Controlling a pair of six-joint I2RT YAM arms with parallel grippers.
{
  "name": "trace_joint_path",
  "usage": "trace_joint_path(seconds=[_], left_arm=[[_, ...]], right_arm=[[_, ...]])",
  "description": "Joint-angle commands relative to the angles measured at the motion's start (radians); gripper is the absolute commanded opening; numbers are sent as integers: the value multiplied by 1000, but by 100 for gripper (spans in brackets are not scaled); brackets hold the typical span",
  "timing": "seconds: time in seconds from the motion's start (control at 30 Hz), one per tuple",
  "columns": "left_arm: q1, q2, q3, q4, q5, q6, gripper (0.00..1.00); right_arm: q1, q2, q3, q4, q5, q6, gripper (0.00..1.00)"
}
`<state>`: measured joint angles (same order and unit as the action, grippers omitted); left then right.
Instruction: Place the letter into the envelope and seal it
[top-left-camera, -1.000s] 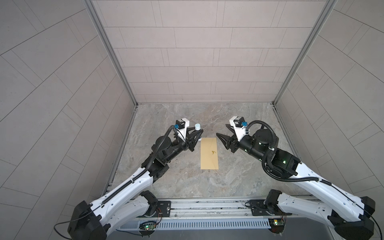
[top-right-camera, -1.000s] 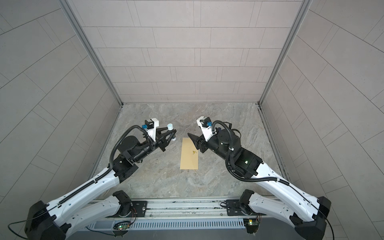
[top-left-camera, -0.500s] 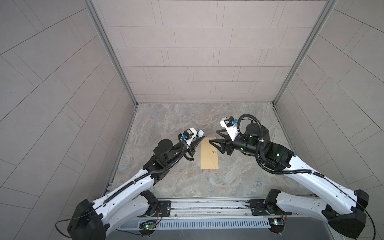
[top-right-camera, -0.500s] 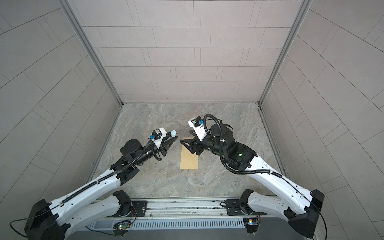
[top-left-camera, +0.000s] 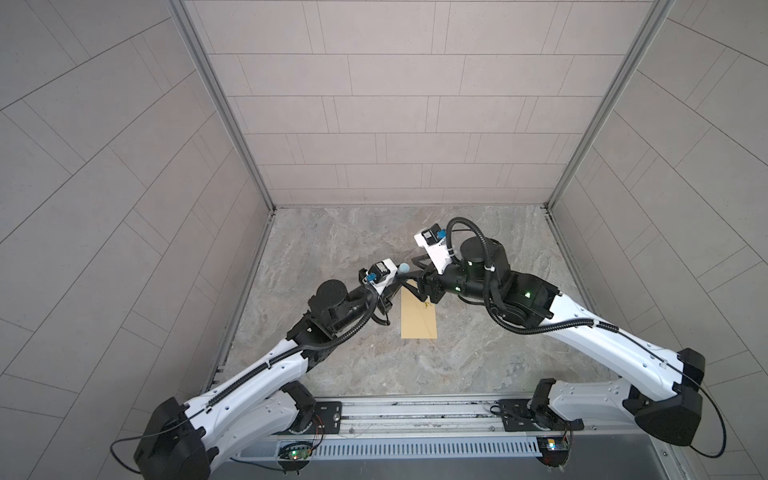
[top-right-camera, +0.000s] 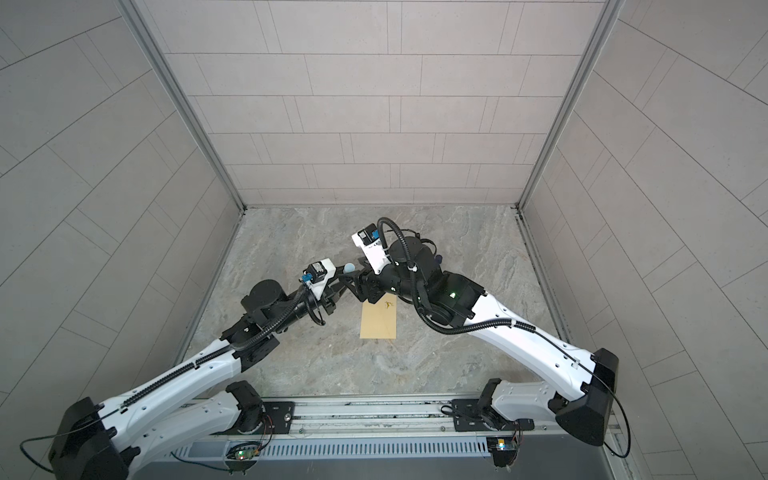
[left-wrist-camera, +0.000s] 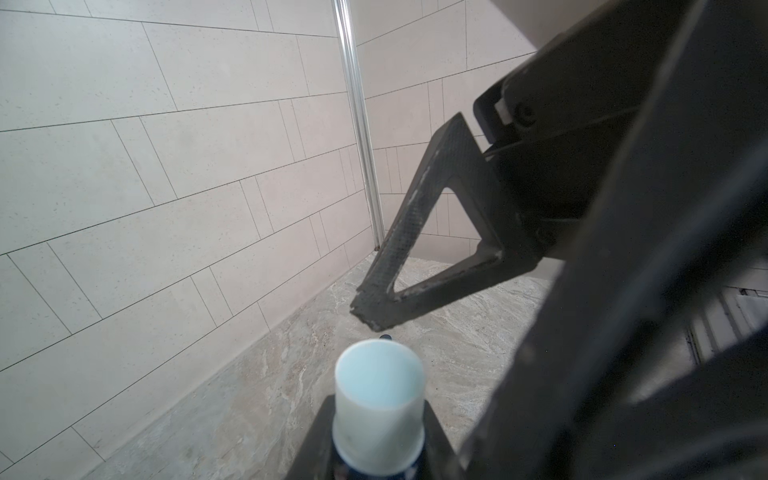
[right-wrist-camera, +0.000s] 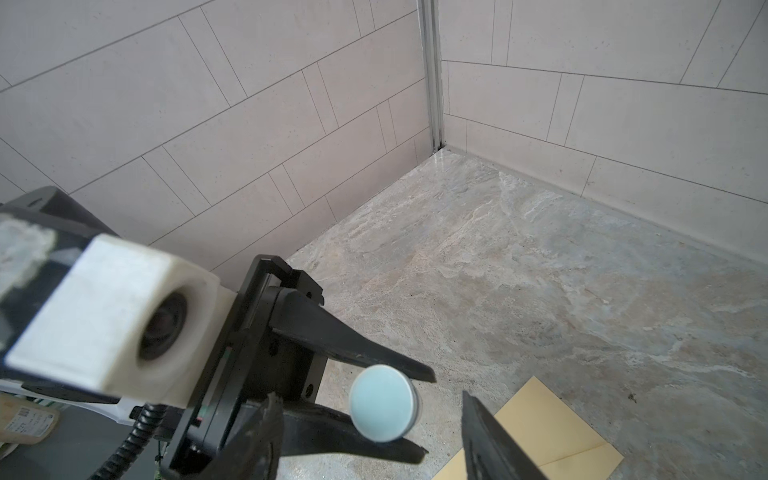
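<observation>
The yellow-tan envelope (top-left-camera: 419, 322) (top-right-camera: 379, 322) lies flat on the marbled table, its long side running front to back; two corners show in the right wrist view (right-wrist-camera: 552, 419). The letter is hidden in every view. My left gripper (top-left-camera: 395, 280) (top-right-camera: 338, 282) (left-wrist-camera: 378, 461) is shut on a glue stick (top-left-camera: 403, 269) (top-right-camera: 349, 268) (left-wrist-camera: 378, 411) (right-wrist-camera: 382, 409) with a pale blue cap, held above the envelope's far end. My right gripper (top-left-camera: 417, 272) (top-right-camera: 360, 274) (right-wrist-camera: 369, 397) is open, its fingers on either side of the cap without a visible touch.
Tiled walls (top-left-camera: 374, 124) close in the table at the back and both sides. A metal rail (top-left-camera: 415, 409) with both arm bases runs along the front edge. Both arms meet over the table's middle.
Both arms came together over the envelope's far end. The left gripper carried the glue stick to the right, and the open right gripper swung in around its cap.
</observation>
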<state>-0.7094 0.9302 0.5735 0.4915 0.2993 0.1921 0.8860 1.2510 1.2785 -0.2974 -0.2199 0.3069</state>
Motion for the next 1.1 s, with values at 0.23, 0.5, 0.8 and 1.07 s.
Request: trace_joint_path(seconds=[0.23, 0.5, 0.8, 1.07], left_arm=[[-4, -20, 3, 28, 17, 0, 0], [-6, -17, 4, 27, 22, -15, 0], [-6, -8, 12, 16, 21, -52, 26], [-6, -1, 5, 7, 18, -64, 52]], right_arm=[[18, 43, 49, -29, 65, 21, 45], [19, 54, 55, -37, 77, 25, 22], [12, 22, 51, -40, 104, 38, 9], [-22, -10, 48, -40, 58, 72, 8]])
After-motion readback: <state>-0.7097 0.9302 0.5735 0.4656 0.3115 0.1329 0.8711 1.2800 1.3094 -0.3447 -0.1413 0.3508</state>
